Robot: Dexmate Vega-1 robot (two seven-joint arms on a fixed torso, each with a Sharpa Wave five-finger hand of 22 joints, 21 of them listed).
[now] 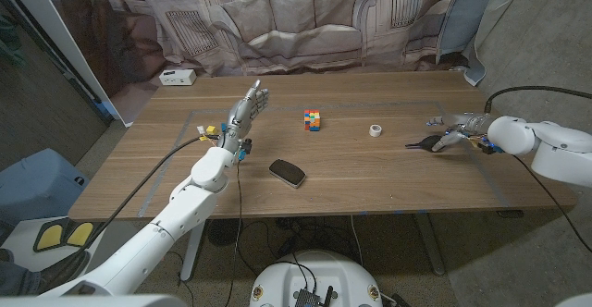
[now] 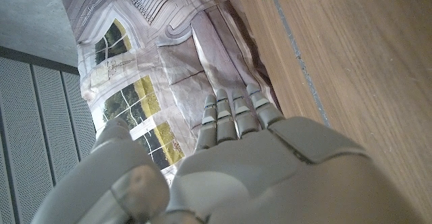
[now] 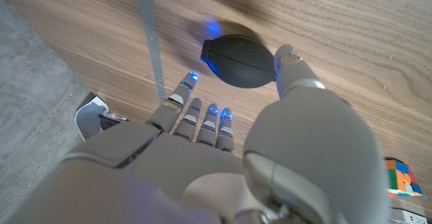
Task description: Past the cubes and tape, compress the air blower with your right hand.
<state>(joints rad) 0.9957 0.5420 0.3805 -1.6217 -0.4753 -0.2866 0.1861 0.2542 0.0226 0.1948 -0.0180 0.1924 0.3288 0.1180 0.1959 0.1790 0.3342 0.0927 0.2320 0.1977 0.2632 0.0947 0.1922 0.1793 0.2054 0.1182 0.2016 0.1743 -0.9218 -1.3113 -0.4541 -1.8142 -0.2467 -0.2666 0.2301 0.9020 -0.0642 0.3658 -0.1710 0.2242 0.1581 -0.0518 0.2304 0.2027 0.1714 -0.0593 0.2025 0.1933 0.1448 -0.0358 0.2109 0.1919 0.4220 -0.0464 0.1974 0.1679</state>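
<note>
The black air blower (image 1: 428, 142) lies on the table's right side, its nozzle pointing toward the middle. My right hand (image 1: 460, 129) is just beyond and above it. In the right wrist view the rubber bulb (image 3: 238, 62) sits under the spread fingers (image 3: 196, 113), the thumb tip beside its edge, nothing gripped. A coloured cube (image 1: 313, 119) and a small white tape roll (image 1: 376, 129) stand mid-table, left of the blower. My left hand (image 1: 248, 105) is raised over the left side, fingers straight and apart, holding nothing.
A black oval object (image 1: 287, 172) lies near the table's front middle. A white box (image 1: 177, 77) sits at the far left corner. Grey tape lines (image 3: 150, 35) mark the wooden table (image 1: 370, 182). A printed curtain hangs behind it.
</note>
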